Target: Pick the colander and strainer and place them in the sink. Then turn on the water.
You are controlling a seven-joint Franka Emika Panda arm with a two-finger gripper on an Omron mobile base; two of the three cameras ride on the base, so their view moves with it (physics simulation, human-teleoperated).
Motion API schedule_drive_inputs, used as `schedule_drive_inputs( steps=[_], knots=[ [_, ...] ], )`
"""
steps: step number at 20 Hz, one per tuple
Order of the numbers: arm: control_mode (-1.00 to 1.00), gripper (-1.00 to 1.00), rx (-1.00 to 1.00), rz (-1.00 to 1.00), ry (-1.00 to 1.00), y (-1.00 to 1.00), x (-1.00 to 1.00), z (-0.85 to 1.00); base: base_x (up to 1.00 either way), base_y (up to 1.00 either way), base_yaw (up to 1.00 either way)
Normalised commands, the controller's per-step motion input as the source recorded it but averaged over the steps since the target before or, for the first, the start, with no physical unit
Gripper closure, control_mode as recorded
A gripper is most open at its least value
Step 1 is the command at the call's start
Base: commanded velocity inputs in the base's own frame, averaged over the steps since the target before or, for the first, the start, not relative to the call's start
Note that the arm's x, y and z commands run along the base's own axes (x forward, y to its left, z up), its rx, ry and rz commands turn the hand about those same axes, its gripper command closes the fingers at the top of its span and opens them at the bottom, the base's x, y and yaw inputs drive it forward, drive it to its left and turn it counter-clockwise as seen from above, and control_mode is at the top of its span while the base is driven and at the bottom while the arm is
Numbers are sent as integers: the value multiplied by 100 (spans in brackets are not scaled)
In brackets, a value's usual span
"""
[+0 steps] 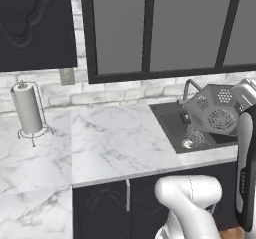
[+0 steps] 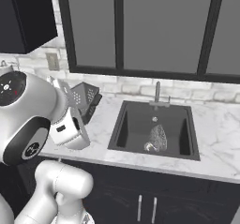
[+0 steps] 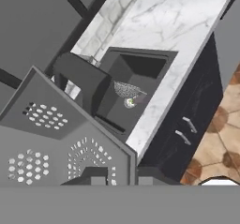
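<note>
My gripper [image 2: 78,109] is shut on the colander [image 2: 85,98], a dark-grey faceted bowl with clusters of holes. It hangs tilted in the air, above the counter just left of the sink [image 2: 123,124]. In the left base view the colander [image 1: 215,110] covers part of the sink [image 1: 167,118], with the gripper [image 1: 240,99] at its right edge. The strainer [image 2: 158,138], a speckled mesh bowl, lies on the sink floor near the drain; it is also in the left base view [image 1: 196,138]. In the hand view the colander [image 3: 56,143] sits close, at the gripper [image 3: 121,180]. Past it lie the sink [image 3: 140,68] and strainer [image 3: 127,89]. No water is in view at the faucet [image 2: 157,94].
A paper towel holder [image 1: 28,109] stands on the marble counter [image 1: 115,143] far left. A window and a brick wall rise behind the sink. Dark cabinet doors [image 2: 150,204] run below the counter. A dark upper cabinet [image 1: 35,23] hangs at the left.
</note>
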Motion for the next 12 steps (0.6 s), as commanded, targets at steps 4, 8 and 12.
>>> schedule_drive_inputs(
  steps=[4, 8, 12],
  knots=[
    [100, 100, 0, 0, 0, 0, 0, 0, 68, -32, 7],
    [100, 100, 0, 0, 0, 0, 0, 0, 41, -49, 11],
    [100, 100, 0, 0, 0, 0, 0, 0, 40, -58, 14]
  ],
)
